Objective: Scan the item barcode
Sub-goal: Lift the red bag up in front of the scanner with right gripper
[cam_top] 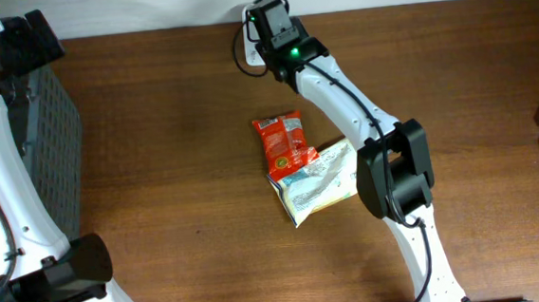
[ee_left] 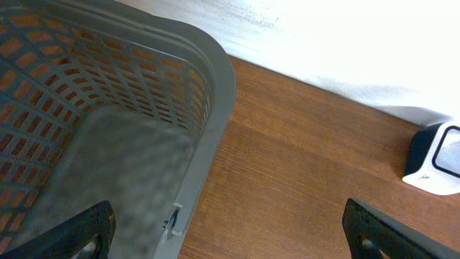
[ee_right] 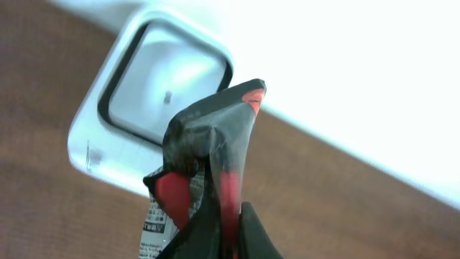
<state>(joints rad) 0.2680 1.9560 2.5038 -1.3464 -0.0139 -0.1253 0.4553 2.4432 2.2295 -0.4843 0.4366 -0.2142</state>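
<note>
The right gripper (ee_right: 226, 237) was clenched on a crumpled black-and-red packet (ee_right: 208, 144), holding it just in front of the white scanner (ee_right: 136, 93) at the table's far edge. To scan well, the white printed patch low on the packet probably needed turning flat toward the scanner's window, since the creased film seemed to face it edge-on. A slow wrist roll would suit. The left gripper (ee_left: 230, 234) hung wide open beside the basket (ee_left: 212, 79), holding nothing.
</note>
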